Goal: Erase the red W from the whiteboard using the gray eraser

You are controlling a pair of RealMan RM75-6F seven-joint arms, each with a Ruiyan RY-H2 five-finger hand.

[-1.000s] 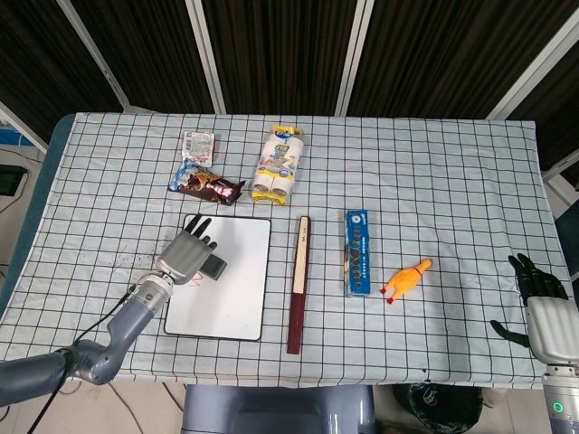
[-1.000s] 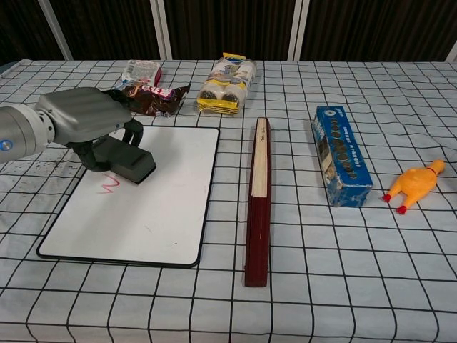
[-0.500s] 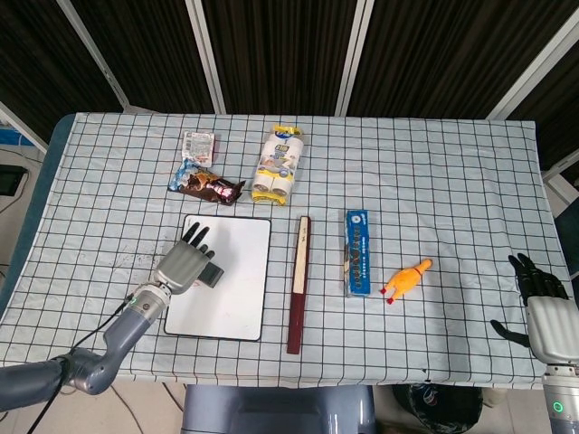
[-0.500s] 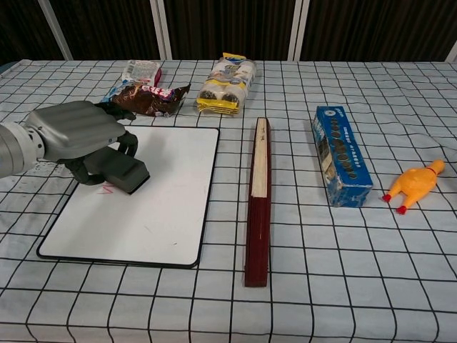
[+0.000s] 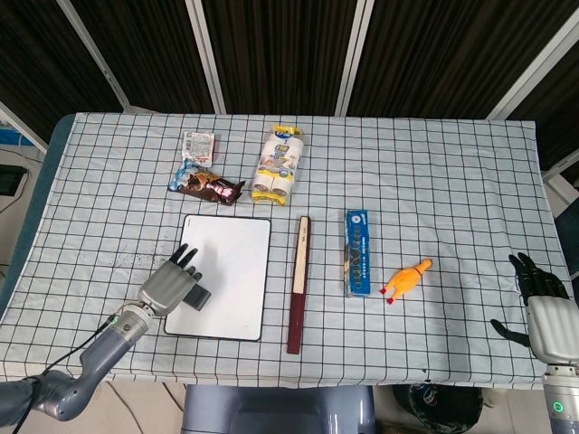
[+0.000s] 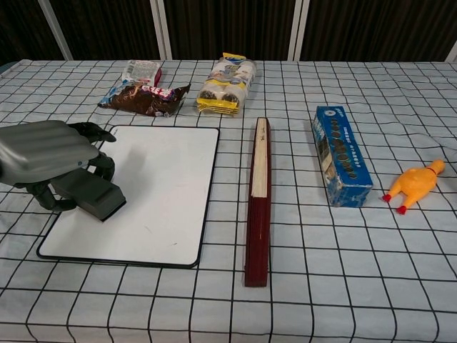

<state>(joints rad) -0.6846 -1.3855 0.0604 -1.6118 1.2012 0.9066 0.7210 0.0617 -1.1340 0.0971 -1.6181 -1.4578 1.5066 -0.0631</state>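
Two hands show. The left hand (image 6: 46,153) grips the gray eraser (image 6: 89,194), fingers (image 6: 93,131) curled over its top, and the eraser's lower face rests on the whiteboard (image 6: 164,186) near that board's left edge. In the head view the same hand (image 5: 169,287) and eraser (image 5: 198,297) sit over the lower left part of the whiteboard (image 5: 231,271). No red mark shows on the bare white surface around the eraser; what lies under the hand is hidden.

Just beyond the fingers, past the board's far edge, lie a brown snack bag (image 6: 146,98) and a small red-and-white packet (image 6: 139,71). Further right of those is a yellow pack of rolls (image 6: 225,86). Beside the board, on the side away from the hand, lies a long dark red box (image 6: 258,200), then a blue box (image 6: 341,153), then an orange rubber chicken (image 6: 414,184).

Well apart, at the head view's bottom right corner, the right hand (image 5: 541,312) holds nothing, its dark fingers (image 5: 529,274) straight and spread.
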